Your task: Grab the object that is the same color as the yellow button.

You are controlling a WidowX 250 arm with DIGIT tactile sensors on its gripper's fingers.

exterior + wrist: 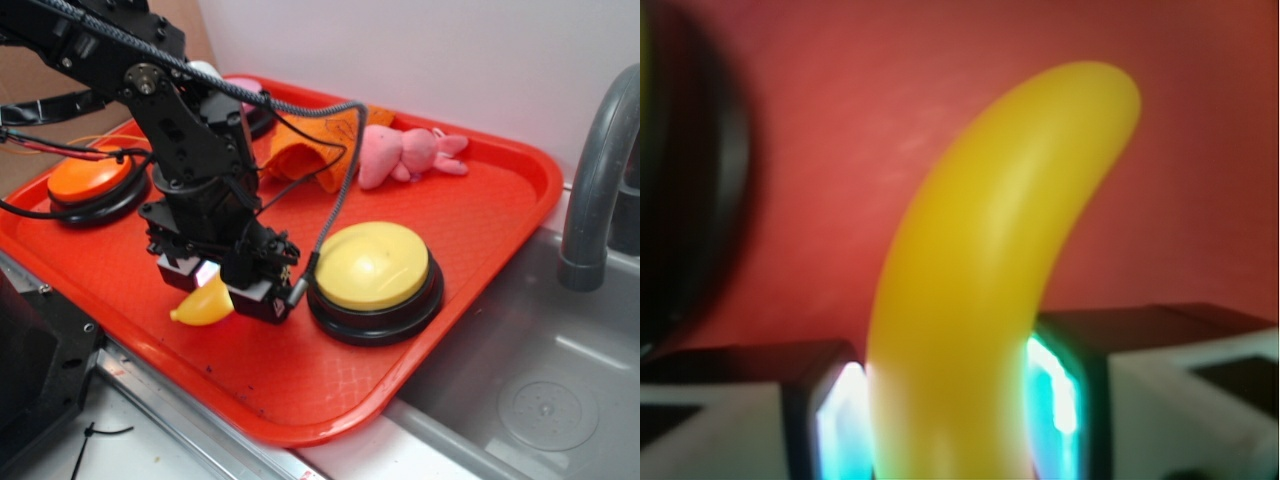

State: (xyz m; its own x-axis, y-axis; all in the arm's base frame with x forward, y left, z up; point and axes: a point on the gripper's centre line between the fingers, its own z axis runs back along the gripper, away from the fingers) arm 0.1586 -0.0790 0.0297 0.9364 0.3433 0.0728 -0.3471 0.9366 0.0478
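You are at the grasp itself: the gripper [222, 290], just beside the yellow button [372, 265], pinches the toy banana [980, 290], so next lift straight up.

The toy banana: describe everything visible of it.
The toy banana is a small, curved, plain yellow piece with a smooth, slightly glossy surface that looks like plastic. The wrist view shows its lower part clamped between the pincer pads, one pressing each side, while the rounded tip arcs up and to the right over the red tray. In the exterior view one pointed end sticks out to the left below the pincer, beside the yellow button. Whether it touches the tray is unclear.
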